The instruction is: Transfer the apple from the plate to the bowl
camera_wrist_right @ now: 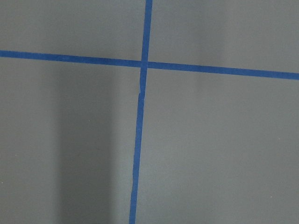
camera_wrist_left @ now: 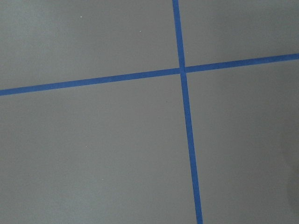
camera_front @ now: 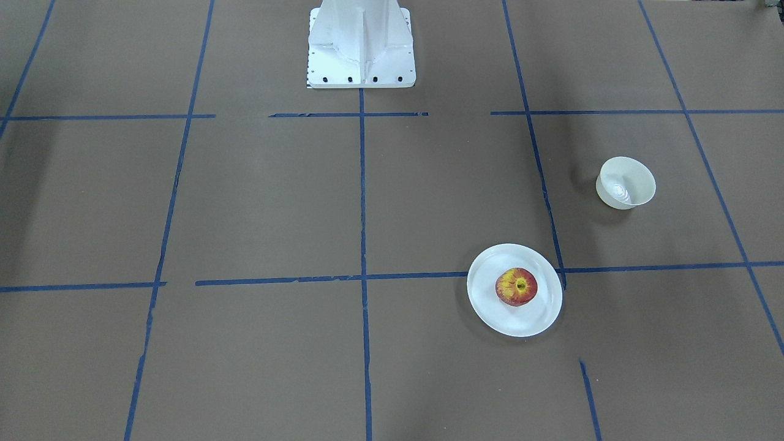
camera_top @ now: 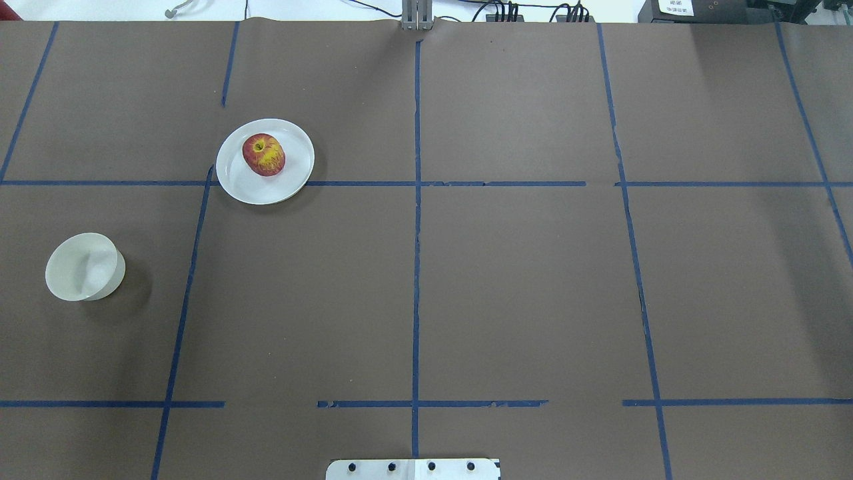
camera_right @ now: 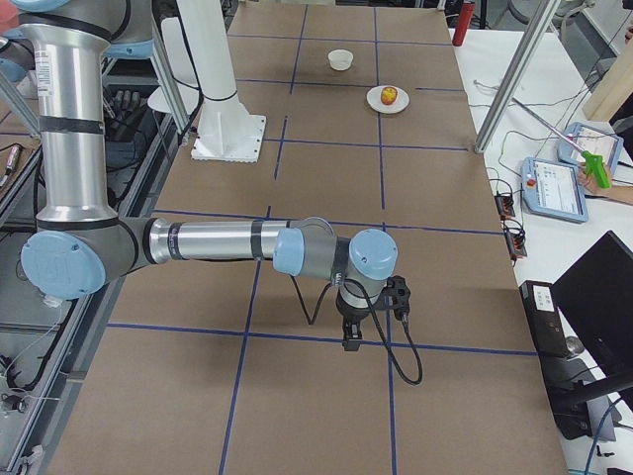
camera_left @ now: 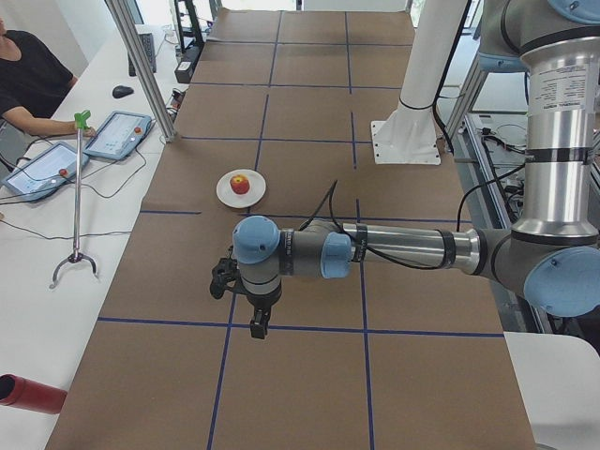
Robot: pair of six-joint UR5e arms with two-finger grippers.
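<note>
- Apple [camera_front: 516, 286]: small, round, red with yellow streaks around the stem dimple. It sits stem-up on the flat round white disposable plate [camera_front: 490, 312], roughly in the middle.
- The small deep white thin-walled bowl [camera_front: 631, 177] stands upright on the table, well apart from the plate. From the overhead camera it's to the plate's left and closer to the robot.
- The plate lies on the brown paper-covered table [camera_front: 245, 202], on top of a crossing in the blue tape grid [camera_front: 362, 184].
- The left gripper [camera_left: 257, 328] hangs over the table well clear of the plate, out past the bowl's side of it. It seems to point straight down, though it's pretty small in that side view. Only the side camera catches it, so I can't tell if the fingers are apart or together.
- Same deal with the right gripper [camera_right: 349, 341]: it's at the far end of the table from the plate, nothing near it, and I can't tell how the fingers stand.
- Both wrist cameras show just brown paper and a blue tape cross.
- The white robot pedestal [camera_front: 361, 46] is bolted down well away from the plate, at the robot's edge of the table.
</note>
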